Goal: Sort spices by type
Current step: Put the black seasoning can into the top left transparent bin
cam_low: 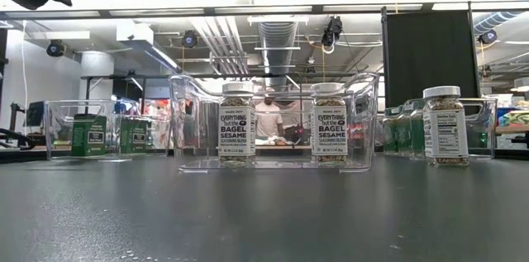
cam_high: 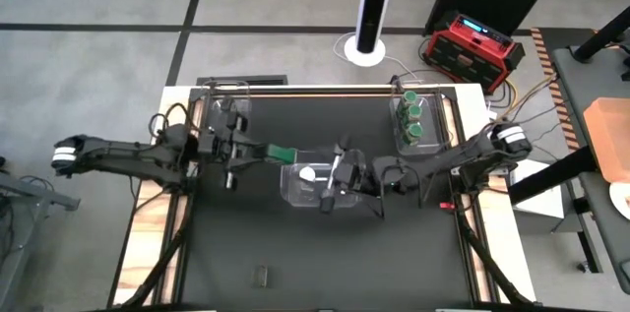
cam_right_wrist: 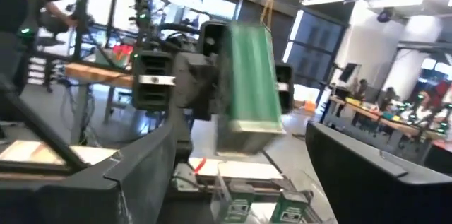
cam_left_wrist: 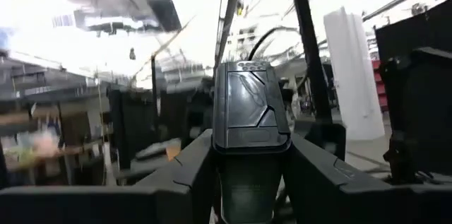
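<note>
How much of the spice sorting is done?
Partly done. Two white-lidded jars stand in the middle bin, green-lidded ones in a side bin. The left hand holds a green tin in the air; the open right hand hangs over the middle bin. Another white-lidded jar stands apart, probably still to sort.

Clear rectangular plastic bins (cam_low: 364, 121) on dark table (cam_high: 325, 253); red equipment case (cam_high: 472, 48) and white pole (cam_high: 372, 7) on floor beyond.

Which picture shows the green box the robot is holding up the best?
The right wrist view: the green box fills the middle, clamped in the left hand. The high view shows it as a small green patch over the table. The left wrist view shows mostly its black end, close up; the low view does not show it.
</note>
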Available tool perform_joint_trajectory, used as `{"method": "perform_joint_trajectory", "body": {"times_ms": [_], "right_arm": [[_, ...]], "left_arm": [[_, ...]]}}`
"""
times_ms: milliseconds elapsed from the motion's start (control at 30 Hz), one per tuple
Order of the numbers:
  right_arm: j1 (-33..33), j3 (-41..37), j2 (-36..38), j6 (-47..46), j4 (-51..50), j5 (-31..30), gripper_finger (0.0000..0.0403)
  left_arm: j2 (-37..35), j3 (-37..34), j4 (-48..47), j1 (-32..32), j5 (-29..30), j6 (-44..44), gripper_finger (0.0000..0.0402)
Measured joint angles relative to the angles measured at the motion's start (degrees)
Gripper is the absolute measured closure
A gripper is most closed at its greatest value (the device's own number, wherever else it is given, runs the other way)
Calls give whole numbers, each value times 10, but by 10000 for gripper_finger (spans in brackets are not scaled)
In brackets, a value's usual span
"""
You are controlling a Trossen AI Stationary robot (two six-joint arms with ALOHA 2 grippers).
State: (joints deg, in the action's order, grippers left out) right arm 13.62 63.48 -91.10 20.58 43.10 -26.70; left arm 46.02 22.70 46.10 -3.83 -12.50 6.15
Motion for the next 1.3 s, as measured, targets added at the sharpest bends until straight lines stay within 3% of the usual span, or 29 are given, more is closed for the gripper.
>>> {"method": "perform_joint_trajectory", "body": {"times_ms": [400,600,733,867,900,1067,1300], "right_arm": [[-42,11,-15,-49,27,105,121],[-48,16,-22,-57,25,114,128],[-51,16,-22,-52,26,112,174],[-54,16,-22,-52,24,119,259],[-54,17,-22,-52,24,122,275],[-54,17,-22,-39,20,117,272],[-54,23,5,-48,-94,98,272]], "left_arm": [[63,0,80,16,0,12,279],[85,1,117,16,0,19,279],[94,1,120,16,-1,18,279],[100,1,123,16,0,18,275],[101,1,127,16,0,18,272],[94,1,116,16,34,-26,241],[46,1,-25,16,85,4,168]]}}
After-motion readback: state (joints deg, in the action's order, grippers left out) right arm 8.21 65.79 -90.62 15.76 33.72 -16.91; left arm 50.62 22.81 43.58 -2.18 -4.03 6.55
